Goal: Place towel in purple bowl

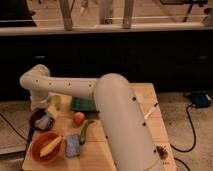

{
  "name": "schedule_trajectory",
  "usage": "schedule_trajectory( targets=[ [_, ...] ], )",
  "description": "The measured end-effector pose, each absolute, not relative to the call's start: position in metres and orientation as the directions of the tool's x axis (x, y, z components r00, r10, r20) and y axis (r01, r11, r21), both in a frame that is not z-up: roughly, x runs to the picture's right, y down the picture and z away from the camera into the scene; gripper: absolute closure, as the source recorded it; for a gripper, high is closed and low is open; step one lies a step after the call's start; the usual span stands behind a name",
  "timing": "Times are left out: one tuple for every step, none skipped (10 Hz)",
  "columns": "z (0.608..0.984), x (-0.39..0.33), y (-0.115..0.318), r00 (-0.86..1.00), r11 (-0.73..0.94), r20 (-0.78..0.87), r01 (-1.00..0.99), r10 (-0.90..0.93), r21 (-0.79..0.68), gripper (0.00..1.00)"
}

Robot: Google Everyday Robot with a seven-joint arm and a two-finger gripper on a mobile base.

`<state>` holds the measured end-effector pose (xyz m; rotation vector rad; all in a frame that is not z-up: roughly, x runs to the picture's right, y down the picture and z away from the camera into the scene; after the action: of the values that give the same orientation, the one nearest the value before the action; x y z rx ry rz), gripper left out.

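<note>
The purple bowl (35, 119) sits at the left edge of the wooden table (145, 130). A pale, cloth-like lump that looks like the towel (45, 122) lies in it. My gripper (39, 105) hangs from the end of the white arm, directly over the bowl and just above the towel. I cannot tell if it still touches the towel.
An orange bowl (37, 152) with a yellow item stands in front of the purple bowl. A blue sponge (72, 145), a green chili (85, 132), a red fruit (78, 118) and a dark green flat item (82, 104) lie nearby. A white stick (151, 111) lies at right.
</note>
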<state>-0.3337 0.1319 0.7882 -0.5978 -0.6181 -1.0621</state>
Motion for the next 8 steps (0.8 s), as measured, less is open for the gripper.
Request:
schedule_trajectory(
  targets=[
    [0.7884, -0.3333, 0.1318, 0.354, 0.367, 0.715, 0.919, -0.603, -0.145, 0.2],
    [0.7886, -0.333, 0.1316, 0.349, 0.368, 0.716, 0.919, -0.604, -0.138, 0.2],
    [0.7887, -0.3324, 0.1309, 0.345, 0.369, 0.717, 0.92, -0.606, -0.131, 0.2],
    [0.7889, -0.3318, 0.1303, 0.341, 0.371, 0.718, 0.92, -0.607, -0.124, 0.2],
    [0.7888, -0.3314, 0.1296, 0.335, 0.372, 0.72, 0.921, -0.608, -0.114, 0.2],
    [0.7886, -0.3309, 0.1285, 0.334, 0.373, 0.719, 0.921, -0.61, -0.111, 0.2],
    [0.7887, -0.3301, 0.1281, 0.335, 0.374, 0.719, 0.921, -0.609, -0.112, 0.2],
    [0.7886, -0.3305, 0.128, 0.334, 0.374, 0.719, 0.921, -0.609, -0.111, 0.2]
  ],
)
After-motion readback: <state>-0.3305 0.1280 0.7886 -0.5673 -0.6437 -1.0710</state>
